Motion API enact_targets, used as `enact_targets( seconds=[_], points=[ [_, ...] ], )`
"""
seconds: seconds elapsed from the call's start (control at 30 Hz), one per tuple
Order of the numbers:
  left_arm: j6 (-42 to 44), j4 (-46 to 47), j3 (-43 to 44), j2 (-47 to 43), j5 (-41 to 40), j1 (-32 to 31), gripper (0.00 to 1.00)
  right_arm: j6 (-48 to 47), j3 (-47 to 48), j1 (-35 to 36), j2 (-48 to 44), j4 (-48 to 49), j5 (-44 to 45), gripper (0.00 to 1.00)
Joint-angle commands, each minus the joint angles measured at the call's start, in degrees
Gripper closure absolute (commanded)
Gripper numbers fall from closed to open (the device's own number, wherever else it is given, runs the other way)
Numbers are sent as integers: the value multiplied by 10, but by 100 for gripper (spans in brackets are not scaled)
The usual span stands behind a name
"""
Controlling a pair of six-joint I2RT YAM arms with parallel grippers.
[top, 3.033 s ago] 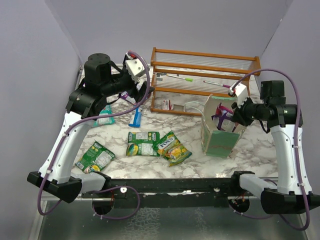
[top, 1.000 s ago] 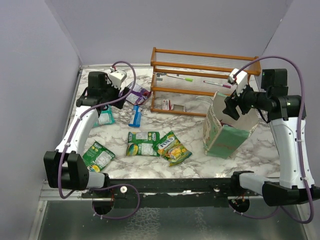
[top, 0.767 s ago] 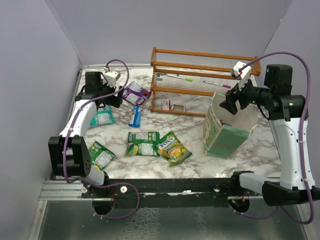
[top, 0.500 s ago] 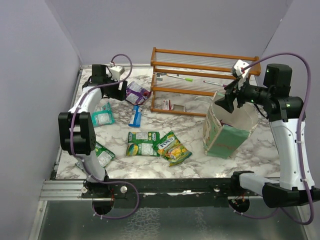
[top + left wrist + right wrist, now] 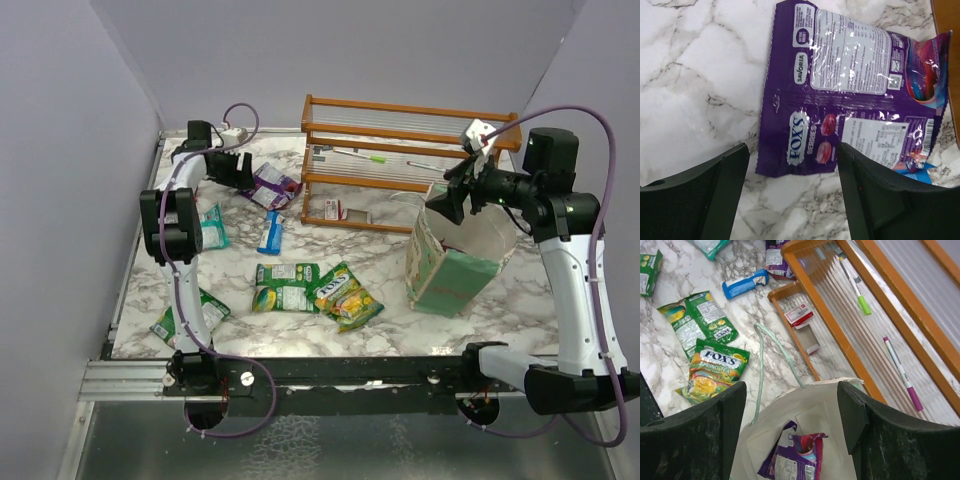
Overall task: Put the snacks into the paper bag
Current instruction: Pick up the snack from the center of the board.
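The wooden rack [image 5: 410, 165] edges the glossy purple Fox's packet [image 5: 850, 95], which lies flat below the wide left claw [image 5: 790, 150] near the tabletop's far-left corner. The right claw [image 5: 790, 387], also wide, hangs over the pale-green paper bag [image 5: 450, 280].

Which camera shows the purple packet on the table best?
The left wrist view: the purple packet fills it, print readable. The top view shows it small beside the rack; the right wrist view, only part at the edge.

Purple packet [image 5: 840, 100], pale-green paper bag [image 5: 452, 282], grey-veined white marble table [image 5: 300, 225].
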Motion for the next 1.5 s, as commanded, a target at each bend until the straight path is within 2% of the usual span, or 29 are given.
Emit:
enact_targets(
  seconds=[0.0, 0.17, 0.53, 0.8, 1.0, 1.47],
  points=[
    [-2, -27, 65, 49, 52, 3, 27, 18, -11, 3, 14, 20, -13, 27],
    [-11, -39, 78, 76, 73, 5, 32, 15, -6, 3, 22, 14, 5, 27],
    [16, -40, -1, 57, 89, 5, 59, 25, -29, 3, 25, 30, 20, 27],
    [27, -25, -1, 37, 90, 5, 99, 29, -37, 3, 20, 34, 29, 26],
    [37, -56, 22, -5, 92, 5, 100, 24, -46, 3, 1, 40, 51, 26],
    [85, -104, -43, -253, 96, -3, 100, 11, -47, 3, -33, 37, 32, 24]
  ],
)
